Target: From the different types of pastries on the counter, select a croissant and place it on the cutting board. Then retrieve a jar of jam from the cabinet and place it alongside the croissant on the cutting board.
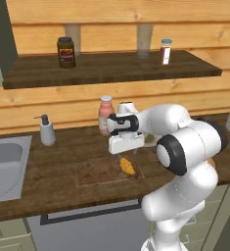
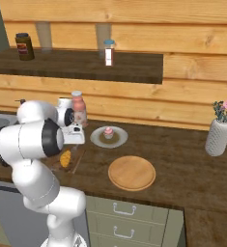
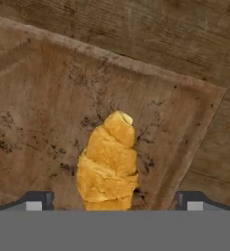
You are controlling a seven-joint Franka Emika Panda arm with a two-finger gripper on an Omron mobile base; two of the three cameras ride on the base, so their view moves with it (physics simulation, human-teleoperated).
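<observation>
**Croissant's down on the board, jam is up next**

The croissant point(image 3: 108, 164) is lying on the cutting board point(image 3: 48, 98), toward its right end. The hand point(image 1: 126, 156) is parked just above it, fingers spread wide, nothing gripped. A straight lift is advised before the jam jar point(image 1: 66, 52) on the shelf point(image 1: 111, 66) is reached for.

The arm point(image 1: 185, 162) is glossy white, built of fat rounded segments. A broad black ring circles the big joint nearest the camera, and a second dark band shows on the link behind it. The wrist carries a black collar ahead of a boxy white hand. The claw point(image 3: 114, 201) ends in two small dark tips with pale grey pads
</observation>
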